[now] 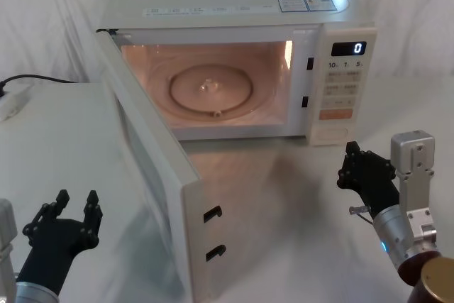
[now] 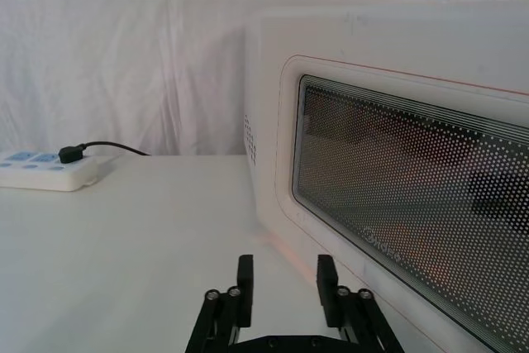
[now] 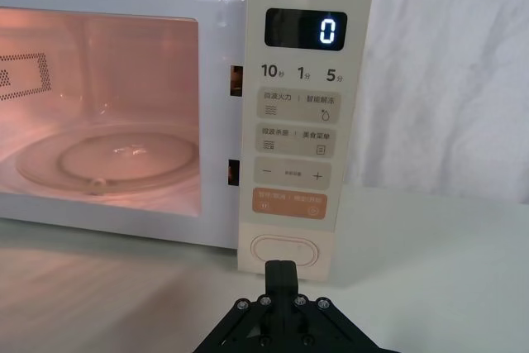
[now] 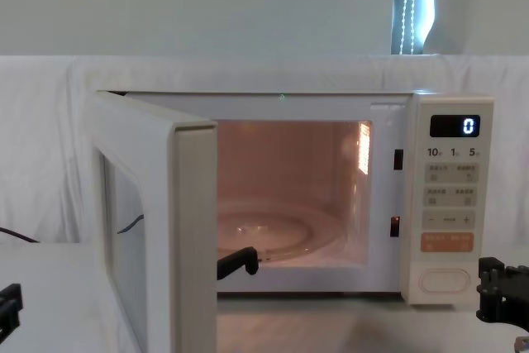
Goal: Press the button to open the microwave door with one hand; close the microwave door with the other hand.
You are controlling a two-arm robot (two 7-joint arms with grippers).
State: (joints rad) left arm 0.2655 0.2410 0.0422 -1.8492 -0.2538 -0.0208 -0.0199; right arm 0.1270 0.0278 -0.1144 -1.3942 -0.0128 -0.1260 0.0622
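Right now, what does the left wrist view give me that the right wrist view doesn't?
Left wrist view alone: the outer face of the open microwave door with its dotted glass window, a power strip on the table, and the left pincer, fingers apart, close beside the door. Right wrist view alone: the lit cavity with its glass turntable, the control panel, the button and the right pincer, closed, just before that button. Both: the white-draped backdrop and tabletop.

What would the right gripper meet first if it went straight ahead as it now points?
Probably the button at the foot of the control panel: the right gripper, jaws shut, points at it from just in front. Whether a gap remains is unclear.
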